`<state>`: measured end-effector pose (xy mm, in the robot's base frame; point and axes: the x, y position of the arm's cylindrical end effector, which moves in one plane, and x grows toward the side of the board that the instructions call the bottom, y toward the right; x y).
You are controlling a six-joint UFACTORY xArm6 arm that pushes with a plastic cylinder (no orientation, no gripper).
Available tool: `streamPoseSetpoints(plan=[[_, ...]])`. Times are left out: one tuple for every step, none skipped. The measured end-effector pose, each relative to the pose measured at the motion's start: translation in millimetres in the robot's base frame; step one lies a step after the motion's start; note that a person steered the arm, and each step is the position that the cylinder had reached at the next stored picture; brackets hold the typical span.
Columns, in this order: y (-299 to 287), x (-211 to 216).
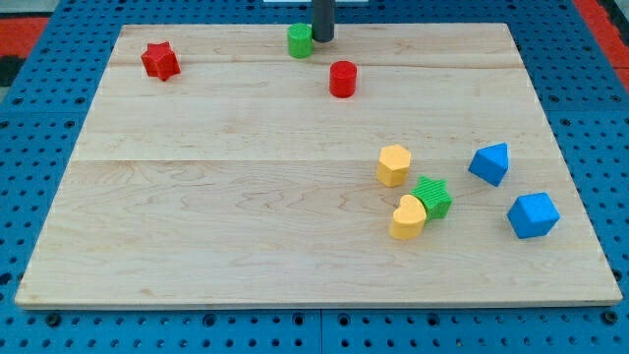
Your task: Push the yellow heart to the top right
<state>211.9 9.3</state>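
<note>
The yellow heart (408,218) lies right of the board's middle, toward the view's bottom. It touches a green star (432,197) at its upper right. A yellow hexagon (394,164) sits just above them. My tip (321,39) is at the view's top centre, right beside a green cylinder (301,40), far up and left of the yellow heart.
A red cylinder (342,79) sits below my tip. A red star (159,61) is at the top left. Two blue blocks (490,163) (533,214) lie at the right. The wooden board (197,226) rests on a blue pegboard.
</note>
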Motion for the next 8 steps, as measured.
streamPoseSetpoints(plan=[[14, 3], [14, 15], [89, 22], [149, 56], [157, 124], [191, 160], [247, 201], [281, 264]])
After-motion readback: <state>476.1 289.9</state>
